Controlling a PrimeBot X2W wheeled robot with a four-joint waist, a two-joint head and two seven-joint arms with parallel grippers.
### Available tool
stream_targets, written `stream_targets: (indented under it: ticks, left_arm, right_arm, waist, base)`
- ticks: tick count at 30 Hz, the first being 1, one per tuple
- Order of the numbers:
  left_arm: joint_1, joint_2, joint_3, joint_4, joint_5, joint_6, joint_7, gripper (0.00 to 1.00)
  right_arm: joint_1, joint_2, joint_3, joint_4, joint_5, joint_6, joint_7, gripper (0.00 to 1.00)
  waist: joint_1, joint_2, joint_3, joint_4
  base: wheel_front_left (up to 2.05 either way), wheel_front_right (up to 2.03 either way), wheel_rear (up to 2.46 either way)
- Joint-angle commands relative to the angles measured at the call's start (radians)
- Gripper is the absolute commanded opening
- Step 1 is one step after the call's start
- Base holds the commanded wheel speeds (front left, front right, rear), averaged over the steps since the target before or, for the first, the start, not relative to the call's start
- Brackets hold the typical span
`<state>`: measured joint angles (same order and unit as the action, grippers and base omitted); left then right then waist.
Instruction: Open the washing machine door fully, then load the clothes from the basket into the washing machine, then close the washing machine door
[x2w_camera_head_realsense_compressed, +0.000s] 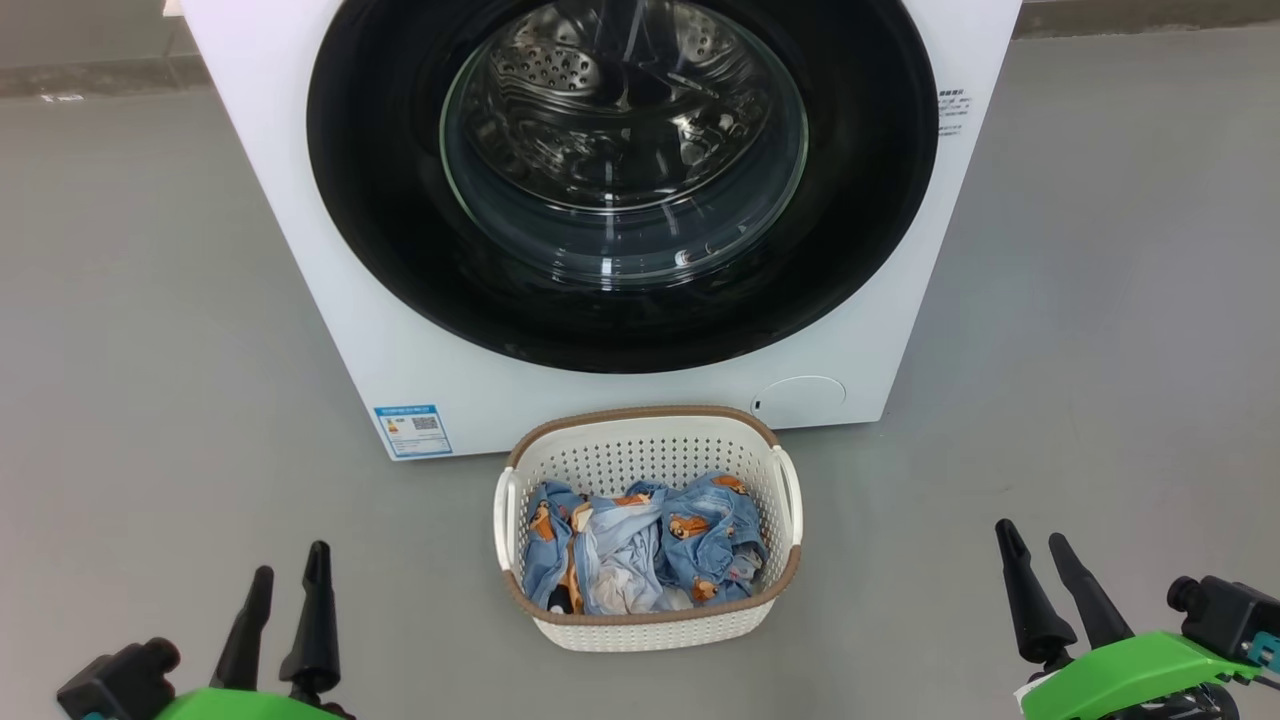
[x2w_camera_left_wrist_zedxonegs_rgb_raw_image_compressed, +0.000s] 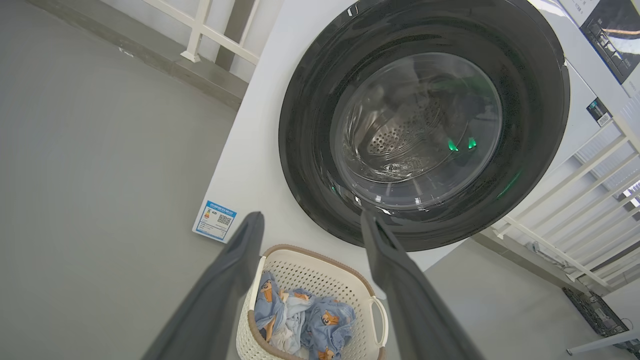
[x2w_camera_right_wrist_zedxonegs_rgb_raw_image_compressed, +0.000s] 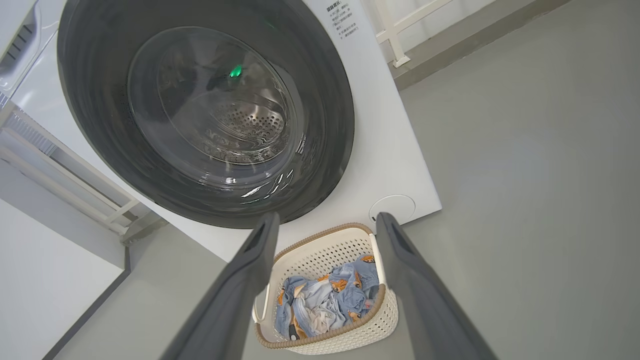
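Observation:
The white washing machine (x2w_camera_head_realsense_compressed: 330, 330) stands ahead with its round black washing machine door (x2w_camera_head_realsense_compressed: 620, 180) shut; the steel drum shows through the glass. On the floor right in front sits the cream basket (x2w_camera_head_realsense_compressed: 650, 625), holding light-blue clothes (x2w_camera_head_realsense_compressed: 640, 545) with orange figures. My left gripper (x2w_camera_head_realsense_compressed: 290, 570) is open at the lower left, well clear of the basket. My right gripper (x2w_camera_head_realsense_compressed: 1030, 545) is open at the lower right, also apart from it. Both wrist views look up at the door (x2w_camera_left_wrist_zedxonegs_rgb_raw_image_compressed: 425, 120) (x2w_camera_right_wrist_zedxonegs_rgb_raw_image_compressed: 205, 110) with the basket (x2w_camera_left_wrist_zedxonegs_rgb_raw_image_compressed: 320, 260) (x2w_camera_right_wrist_zedxonegs_rgb_raw_image_compressed: 320, 250) between open, empty fingers.
Grey floor (x2w_camera_head_realsense_compressed: 140, 350) spreads on both sides of the machine. A blue energy sticker (x2w_camera_head_realsense_compressed: 412, 430) and a round service flap (x2w_camera_head_realsense_compressed: 798, 400) mark the machine's lower front. White railings (x2w_camera_left_wrist_zedxonegs_rgb_raw_image_compressed: 565, 200) stand beside and behind the machine.

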<state>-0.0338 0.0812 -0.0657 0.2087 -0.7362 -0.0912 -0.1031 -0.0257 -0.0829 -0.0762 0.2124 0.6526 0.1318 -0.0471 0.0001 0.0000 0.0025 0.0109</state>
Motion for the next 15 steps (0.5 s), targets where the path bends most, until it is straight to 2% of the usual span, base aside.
stream_targets:
  ticks: [1, 15]
  left_arm:
    - [-0.042, 0.022, 0.014, -0.032, 0.046, 0.007, -0.017, 1.00]
    - [-0.047, 0.040, -0.016, -0.030, 0.237, 0.019, -0.059, 1.00]
  right_arm:
    - [-0.035, -0.003, 0.017, -0.037, -0.050, -0.001, -0.006, 1.00]
    - [-0.035, -0.001, 0.025, -0.067, -0.230, -0.001, -0.009, 1.00]
  waist:
    - [-0.0001, 0.0000, -0.001, 0.001]
    - [-0.0001, 0.0000, 0.004, 0.004]
  base:
    - [0.00, 0.00, 0.00]
    - [0.00, 0.00, 0.00]
